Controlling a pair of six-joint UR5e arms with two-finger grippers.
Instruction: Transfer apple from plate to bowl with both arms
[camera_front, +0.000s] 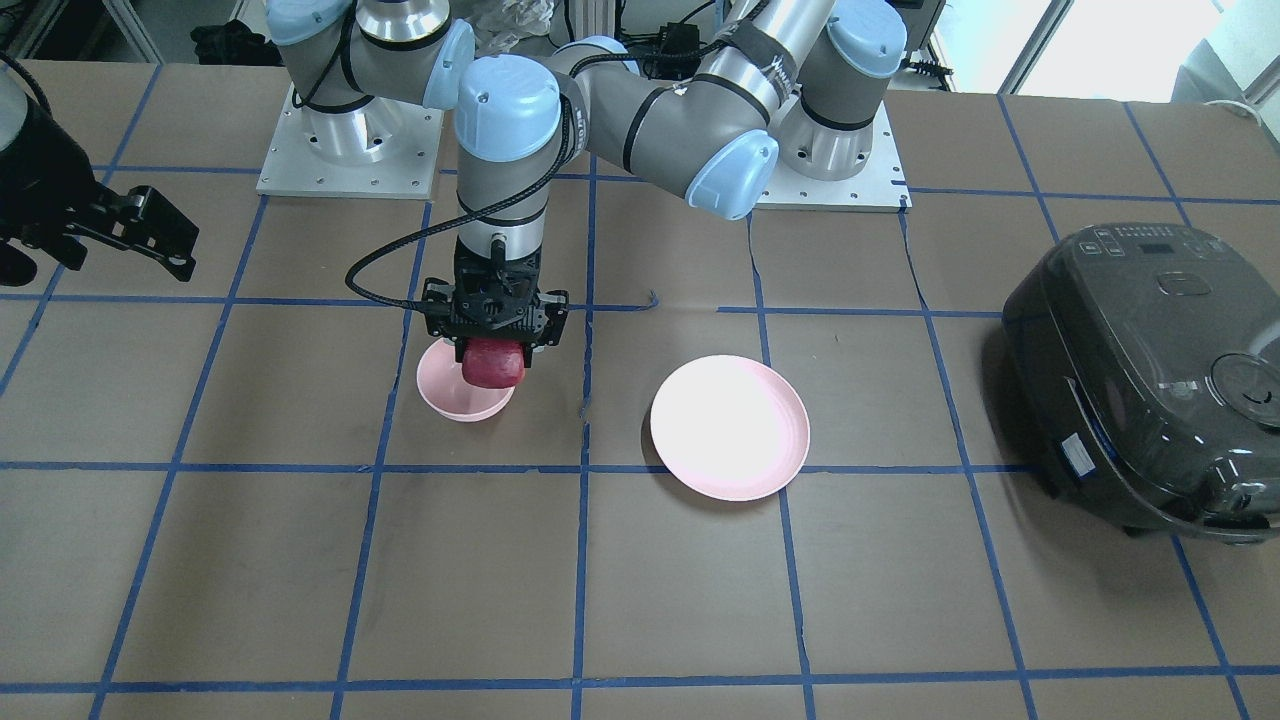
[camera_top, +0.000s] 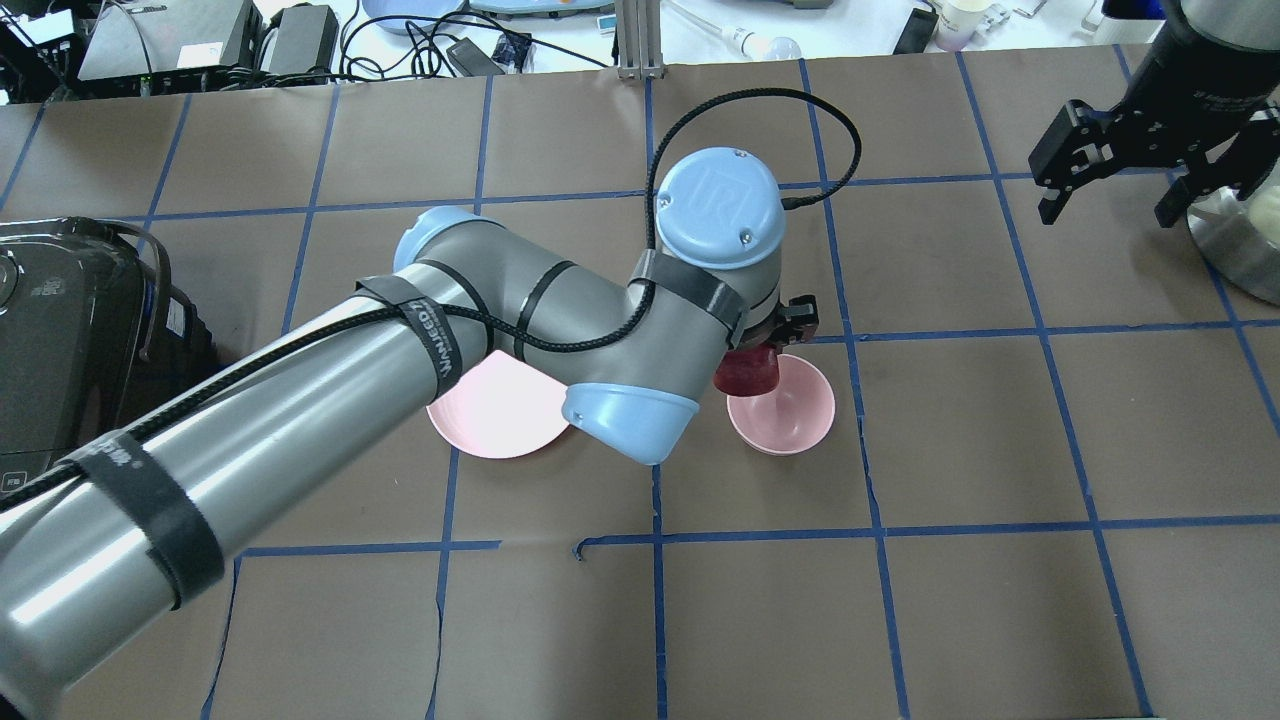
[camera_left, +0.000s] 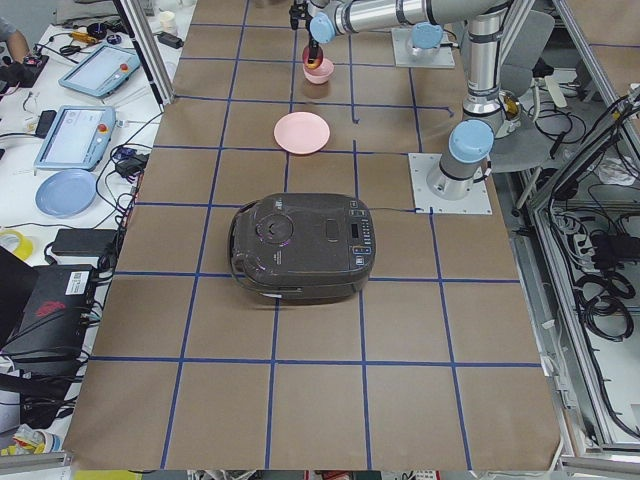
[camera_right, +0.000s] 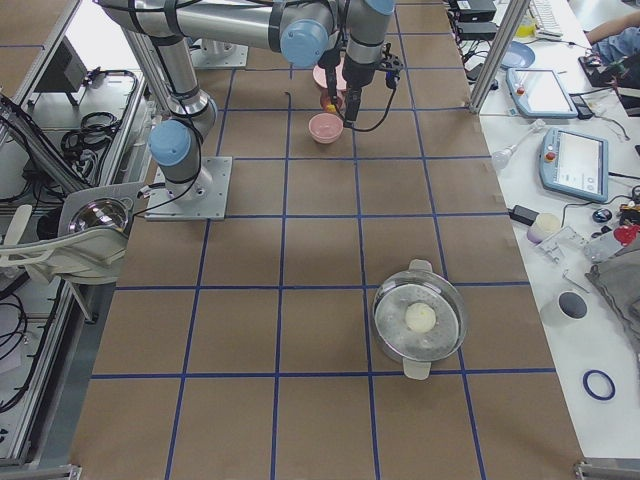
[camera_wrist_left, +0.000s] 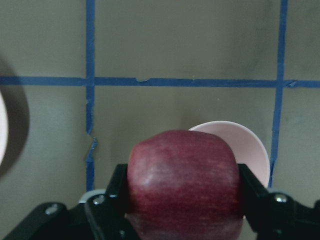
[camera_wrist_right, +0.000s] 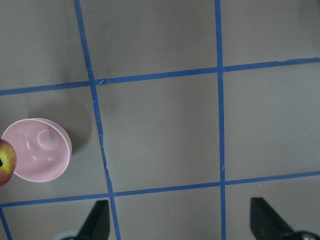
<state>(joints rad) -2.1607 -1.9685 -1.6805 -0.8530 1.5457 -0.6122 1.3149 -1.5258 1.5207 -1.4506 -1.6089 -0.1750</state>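
Observation:
My left gripper (camera_front: 492, 352) is shut on the dark red apple (camera_front: 492, 364) and holds it just above the near rim of the small pink bowl (camera_front: 463, 395). The left wrist view shows the apple (camera_wrist_left: 184, 182) between both fingers (camera_wrist_left: 116, 192), with the bowl (camera_wrist_left: 242, 145) below and behind it. The wide pink plate (camera_front: 730, 427) lies empty beside the bowl; in the overhead view the left arm partly covers the plate (camera_top: 490, 415). My right gripper (camera_front: 130, 235) is open and empty, raised far off to the side. The right wrist view shows the bowl (camera_wrist_right: 37, 149) and the apple (camera_wrist_right: 6, 162) at its left edge.
A dark rice cooker (camera_front: 1150, 380) stands at the table's end on my left side. A steel pot (camera_right: 420, 320) with a white lump in it stands at the end on my right side. Blue tape lines grid the brown table (camera_front: 640, 580).

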